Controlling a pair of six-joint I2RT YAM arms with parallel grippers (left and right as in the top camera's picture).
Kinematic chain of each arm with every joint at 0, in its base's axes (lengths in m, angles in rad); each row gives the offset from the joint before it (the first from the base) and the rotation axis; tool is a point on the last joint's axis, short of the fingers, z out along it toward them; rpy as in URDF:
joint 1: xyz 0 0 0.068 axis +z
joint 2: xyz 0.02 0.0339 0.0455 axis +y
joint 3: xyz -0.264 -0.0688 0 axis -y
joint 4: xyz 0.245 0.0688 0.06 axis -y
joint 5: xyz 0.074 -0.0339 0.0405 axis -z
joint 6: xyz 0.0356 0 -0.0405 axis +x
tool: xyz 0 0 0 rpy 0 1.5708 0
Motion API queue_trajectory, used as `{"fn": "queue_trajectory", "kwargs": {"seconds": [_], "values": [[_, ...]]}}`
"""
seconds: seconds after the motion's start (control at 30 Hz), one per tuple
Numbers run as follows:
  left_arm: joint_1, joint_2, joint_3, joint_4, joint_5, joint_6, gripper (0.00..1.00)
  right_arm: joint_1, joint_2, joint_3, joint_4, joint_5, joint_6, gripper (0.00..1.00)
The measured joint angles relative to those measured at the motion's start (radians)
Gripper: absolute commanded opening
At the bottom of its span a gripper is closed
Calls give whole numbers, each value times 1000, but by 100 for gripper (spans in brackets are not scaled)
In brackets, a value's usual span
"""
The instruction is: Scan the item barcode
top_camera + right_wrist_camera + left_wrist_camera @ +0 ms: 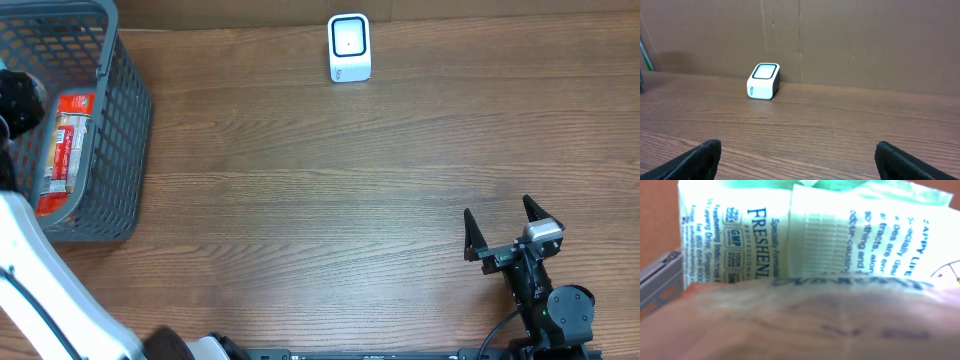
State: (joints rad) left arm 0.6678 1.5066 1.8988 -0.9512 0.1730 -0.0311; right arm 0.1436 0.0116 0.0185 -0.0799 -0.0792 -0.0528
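The packet [66, 140] is sat in the basket [128, 120], likely light, soft and slippery, so best pinched at an edge; left gripper's state can't be made out, right gripper [497, 208] is held open, empty.

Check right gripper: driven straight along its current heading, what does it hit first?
Probably the brown back wall. From the right gripper, jaws open, only bare table lies ahead; the white scanner sits left of its centre line. Depth is unclear, so a clip isn't excluded.
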Motion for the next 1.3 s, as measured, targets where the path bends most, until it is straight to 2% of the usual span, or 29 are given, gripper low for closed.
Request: {"fn": "queue_trajectory", "kwargs": {"seconds": [0.3, 0.47, 0.63, 0.77, 1.03, 1.1, 1.3], "values": [[-198, -176, 2, -168, 32, -59, 51, 0, 0, 0, 0, 0, 0, 100], [-354, -181, 2, -306, 7, -71, 48, 0, 0, 0, 0, 0, 0, 100], [-520, -164, -61, -339, -57, -90, 47, 0, 0, 0, 0, 0, 0, 100], [-655, -136, -166, -304, -98, -131, 45, 0, 0, 0, 0, 0, 0, 100], [-910, -49, -419, -90, -136, -292, 47, 0, 0, 0, 0, 0, 0, 100], [-981, -13, -463, -44, -163, -329, 50, 0, 0, 0, 0, 0, 0, 100], [-1178, 165, -521, 69, -217, -403, 48, 0, 0, 0, 0, 0, 0, 100]]}}
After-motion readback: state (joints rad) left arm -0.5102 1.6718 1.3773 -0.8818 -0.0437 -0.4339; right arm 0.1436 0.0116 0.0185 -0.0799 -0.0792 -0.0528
